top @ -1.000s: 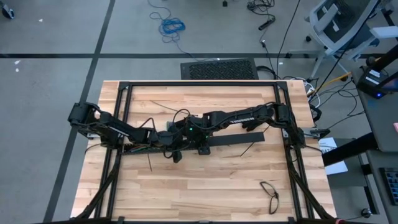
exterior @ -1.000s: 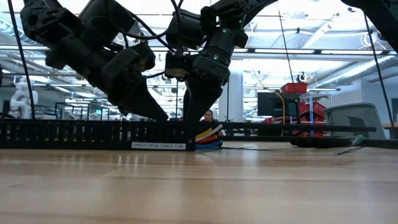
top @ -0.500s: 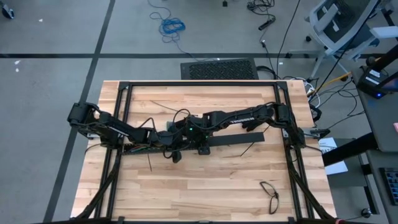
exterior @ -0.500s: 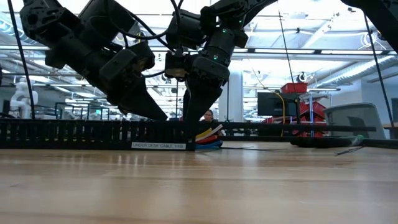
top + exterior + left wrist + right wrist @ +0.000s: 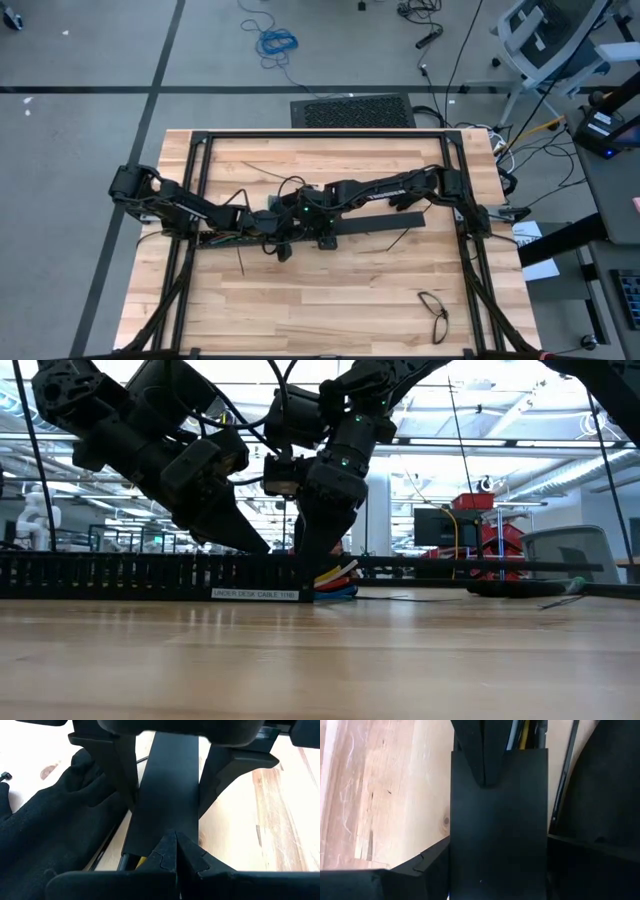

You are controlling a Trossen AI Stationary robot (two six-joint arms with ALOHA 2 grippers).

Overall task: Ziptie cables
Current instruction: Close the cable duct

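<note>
A long black bar (image 5: 380,224) runs across the table's middle. Coloured cables (image 5: 336,581) come out from under its left end; yellow and grey ones (image 5: 520,732) show in the right wrist view. My left gripper (image 5: 175,840) is shut, its tips on the bar's top near that end. My right gripper (image 5: 497,851) points steeply down, one finger on each long side of the bar, just to the right of the left gripper. A slotted black tray (image 5: 120,574) runs on toward the table's left. My left gripper's shut fingertips (image 5: 483,775) rest on the bar's flat top near its left end (image 5: 165,827), slanting down from the table's left. The bar is held up above the table. My right gripper pinches the bar's two long edges (image 5: 134,802) between its fingers (image 5: 117,765), from above and across the bar.
Black crumpled cloth (image 5: 50,820) lies beside the bar on its far side. Thin black strips lie loose on the wood (image 5: 240,262) (image 5: 400,240). A black cable loop (image 5: 433,309) lies near the front right corner. A black frame (image 5: 320,135) runs along the table's edges.
</note>
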